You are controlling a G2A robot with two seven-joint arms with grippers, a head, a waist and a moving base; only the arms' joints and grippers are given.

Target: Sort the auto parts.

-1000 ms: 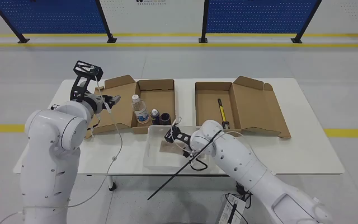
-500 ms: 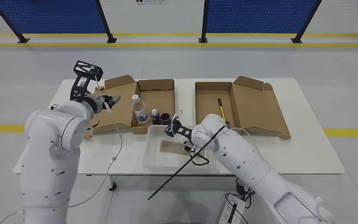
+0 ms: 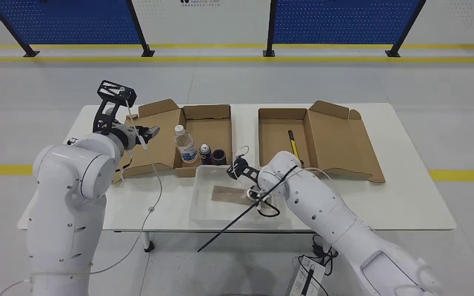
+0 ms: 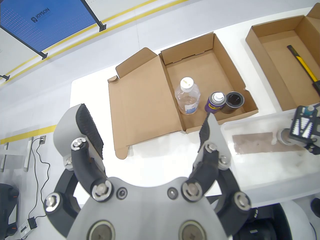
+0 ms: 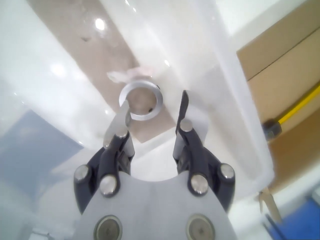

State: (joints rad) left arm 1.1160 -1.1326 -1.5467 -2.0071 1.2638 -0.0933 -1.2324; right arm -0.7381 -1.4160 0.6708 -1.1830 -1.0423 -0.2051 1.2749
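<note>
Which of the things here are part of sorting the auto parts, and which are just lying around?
Job: ring; bin; left box with bottle, spray can, black can; right box with hammer; right gripper, open at the ring.
Lying about: brown strip by the ring; floor cable; blue barriers.

Blue panels [image 3: 67, 21]; pale, perhaps concrete floor [image 3: 222, 81]

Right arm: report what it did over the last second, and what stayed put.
The right gripper, open, slid across the clear bin toward the box with the hammer, ending over the metal ring; nothing grasped. The left gripper, bottle, spray can and black cup stayed put.
</note>
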